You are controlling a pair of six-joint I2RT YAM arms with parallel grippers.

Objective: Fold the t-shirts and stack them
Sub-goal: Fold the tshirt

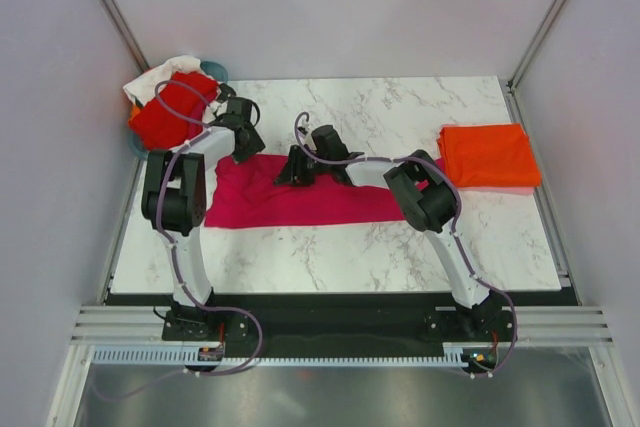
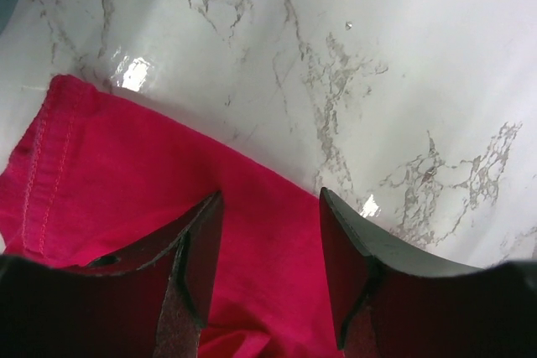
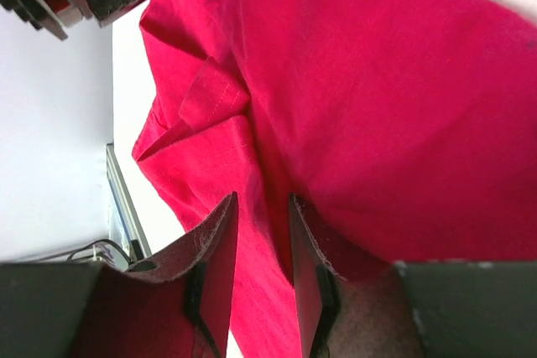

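Both pincers parted, over magenta-pink t-shirt (image 1: 300, 202)

Your two arms wore white link shells with black joint housings. Looping light purple cables ran along each arm down to black base plates. Your wrist views showed dark, flat, wedge-shaped fingers.

The table (image 2: 436, 56) is glossy white marble-look stone with grey veins, throwing bright glare spots. The pink shirt (image 2: 126, 199) is soft matt woven cloth with a stitched hem. The orange shirt (image 1: 487, 155) looks matt and smooth. The finger pads (image 3: 220, 266) look rough and grainy.
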